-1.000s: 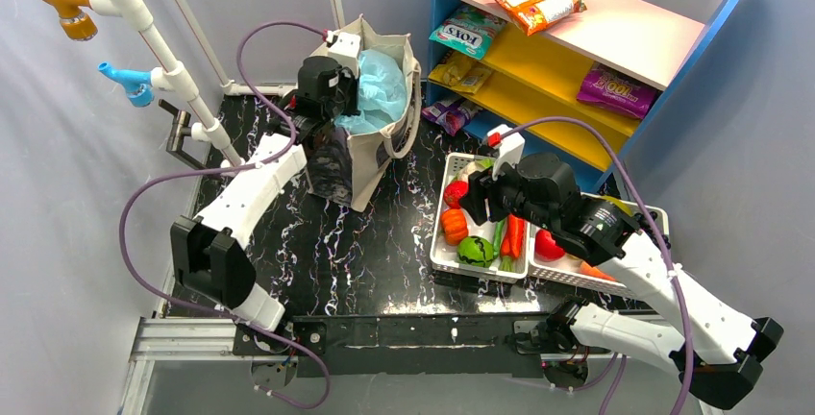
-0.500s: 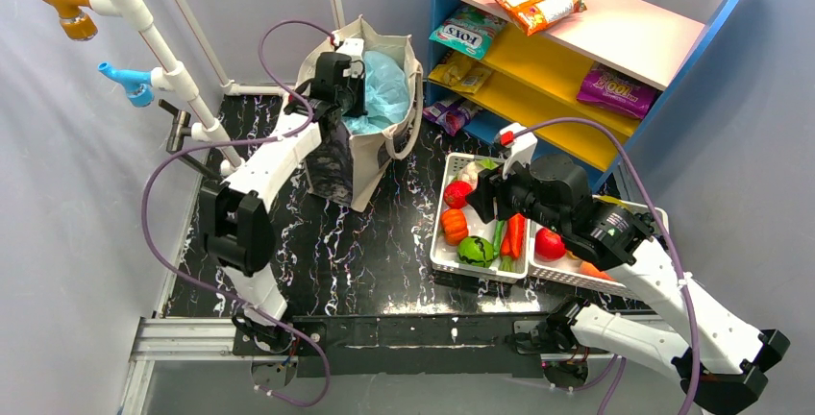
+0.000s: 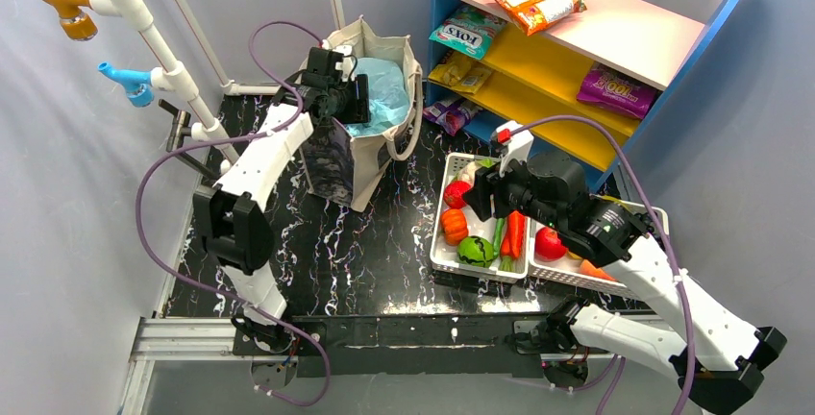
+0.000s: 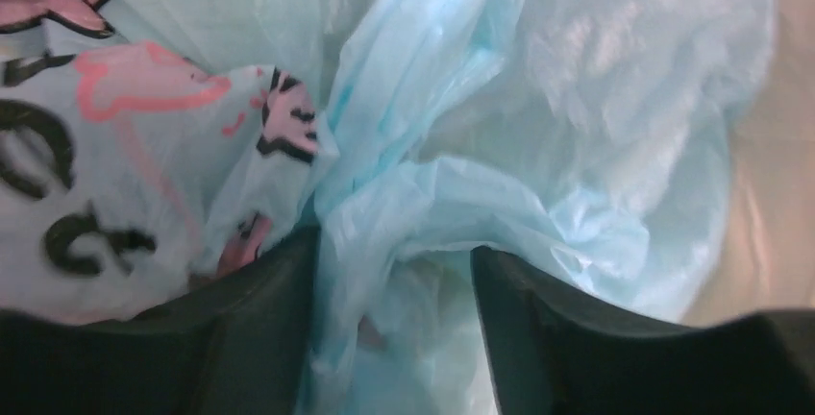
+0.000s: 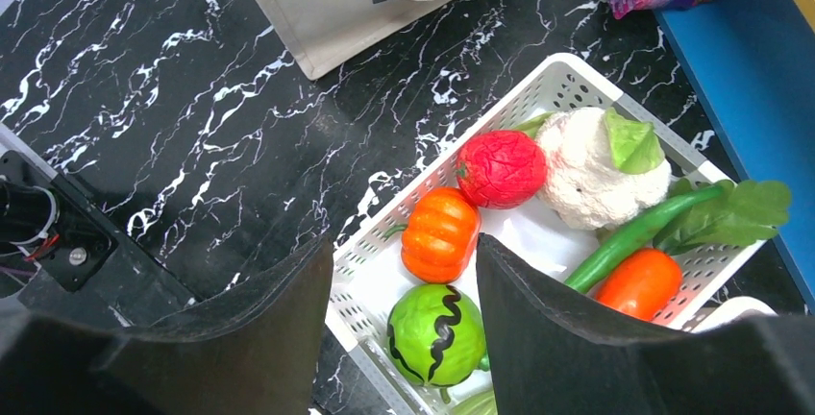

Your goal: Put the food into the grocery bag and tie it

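- At about 11 o'clock on the table [image 3: 384, 242], the left gripper [image 4: 394, 252] reaches into the grocery bag [image 4: 596, 98], which sits bunched inside the canvas tote [image 3: 370, 170]. Its fingers are parted, and a fold of blue plastic lies between them, apparently not pinched.
- Over at 3 o'clock, the right gripper [image 5: 404, 242] hangs spread and empty above the white basket [image 5: 577, 74]. The food [image 5: 596, 170] lies there, and none of it is in the bag that I can see.
- The step in hand looks like widening the bag's mouth, then fetching a piece. The left fingers do best taking one layer of the rim only and drawing it toward 9 o'clock, so the opening faces up.
- The orange pumpkin-shaped piece [image 5: 440, 234] lies right under the right fingers. A straight descent, closing across its widest part, keeps clear of the red round one [image 5: 501, 167] at 1 o'clock and the green one [image 5: 435, 333] at 6 o'clock.
- As for writing, a packet [image 3: 468, 29] on the shelf [image 3: 615, 26] reads something like "FOX'S". The black letters and pink shapes on the bag are too cropped to read.
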`<state>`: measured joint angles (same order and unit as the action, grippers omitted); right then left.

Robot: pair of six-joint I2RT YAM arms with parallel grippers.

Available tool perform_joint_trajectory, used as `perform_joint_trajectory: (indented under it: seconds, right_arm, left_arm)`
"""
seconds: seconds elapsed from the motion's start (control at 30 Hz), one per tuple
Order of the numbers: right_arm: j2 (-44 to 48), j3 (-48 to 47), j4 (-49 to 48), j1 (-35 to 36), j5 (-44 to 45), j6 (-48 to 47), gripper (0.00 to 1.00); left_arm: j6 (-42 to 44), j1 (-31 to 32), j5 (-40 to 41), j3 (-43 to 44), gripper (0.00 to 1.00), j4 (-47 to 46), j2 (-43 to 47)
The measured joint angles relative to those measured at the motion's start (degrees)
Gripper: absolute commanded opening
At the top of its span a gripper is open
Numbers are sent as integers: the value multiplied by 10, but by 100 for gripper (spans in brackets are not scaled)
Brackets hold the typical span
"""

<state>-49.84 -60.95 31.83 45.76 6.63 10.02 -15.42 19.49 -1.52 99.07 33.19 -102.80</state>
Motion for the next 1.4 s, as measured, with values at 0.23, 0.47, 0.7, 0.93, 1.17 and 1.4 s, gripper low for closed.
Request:
perform_joint_trajectory:
  seconds: [0.23,0.47,0.7,0.93,1.17,1.4]
  right_arm:
    - [-10,0,-8,0,-18,-1,63]
    - [-1,16,-20,0,-23,0,63]
    - [8,19,-19,-1,-23,1,63]
    - [24,26,-17,-3,-23,3,63]
    - [23,26,-16,-4,-25,3,63]
    - [15,26,-13,-4,-30,3,63]
  left_arm:
    - [5,0,-7,95,86,78,46]
    - [5,0,39,293,87,163,48]
    - [7,-2,125,242,85,238,85]
    - [5,-35,156,148,83,260,103]
    - [-9,-75,135,78,54,229,127]
    - [-24,-78,89,51,0,199,133]
